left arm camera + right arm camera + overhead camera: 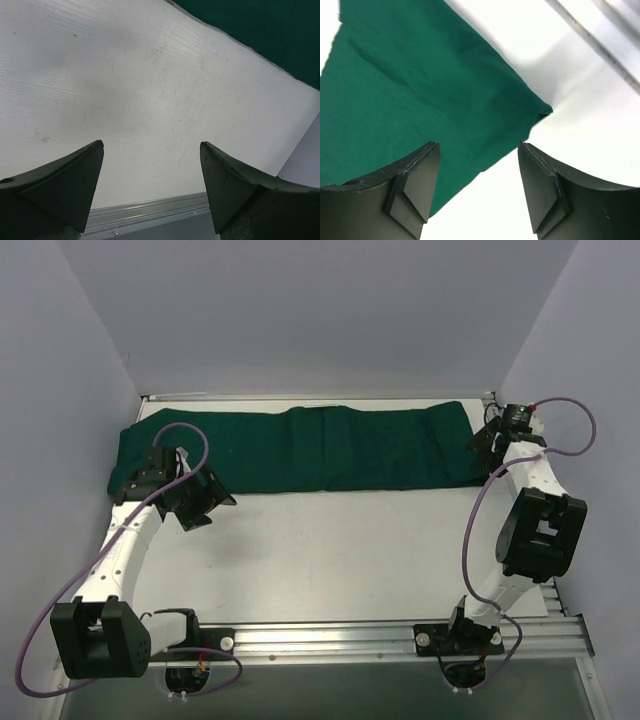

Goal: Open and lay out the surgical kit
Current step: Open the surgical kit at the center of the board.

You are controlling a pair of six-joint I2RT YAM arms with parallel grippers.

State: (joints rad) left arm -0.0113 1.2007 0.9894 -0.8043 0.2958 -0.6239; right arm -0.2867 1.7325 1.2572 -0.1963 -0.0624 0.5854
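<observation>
Both released, the right pincer [479,150] and left pincer [150,150] should each pinch only the cloth's [330,450] top layer near the counter's [340,560] far corners.

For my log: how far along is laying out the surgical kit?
Early. The green cloth lies as a folded strip across the far side. Nothing in hand: right end effector open at its right end, left end effector open over bare table. Unfolding remains; nothing else of the kit shows.

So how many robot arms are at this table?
2. The left arm is bolted near-left, the left tool by the green cloth's left end; the right arm near-right, the right tool over the cloth's right corner. None seem hidden.
</observation>
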